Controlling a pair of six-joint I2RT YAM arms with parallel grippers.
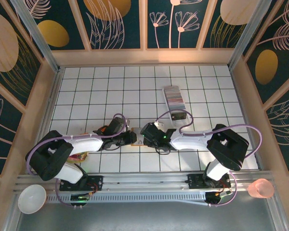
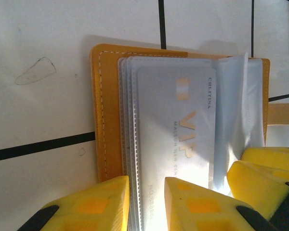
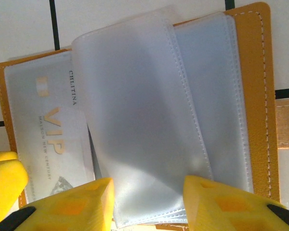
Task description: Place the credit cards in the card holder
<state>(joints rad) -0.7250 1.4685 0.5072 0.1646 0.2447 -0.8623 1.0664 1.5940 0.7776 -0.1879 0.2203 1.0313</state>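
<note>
The tan leather card holder [image 1: 137, 141] lies open on the white tiled table between both grippers. In the left wrist view its leather cover [image 2: 106, 110] frames clear sleeves, and one sleeve holds a pale VIP credit card [image 2: 183, 134]. My left gripper [image 2: 147, 209] is closing, its yellow fingertips straddling the sleeves' stitched edge. In the right wrist view a bunch of empty sleeves [image 3: 144, 120] arches up from the holder [image 3: 260, 96], beside the VIP card [image 3: 50, 130]. My right gripper [image 3: 148, 207] is open with the sleeves' lower edge between its fingers. The other credit cards [image 1: 174, 95] stand in a row farther back.
The row of cards sits in a long clear tray at the back right of centre. A white bowl [image 1: 31, 198] and a pink cup [image 1: 261, 188] rest on the near rail. Wooden walls [image 1: 48, 101] fence the table. The holder's clasp tab [image 3: 288, 127] sticks out sideways.
</note>
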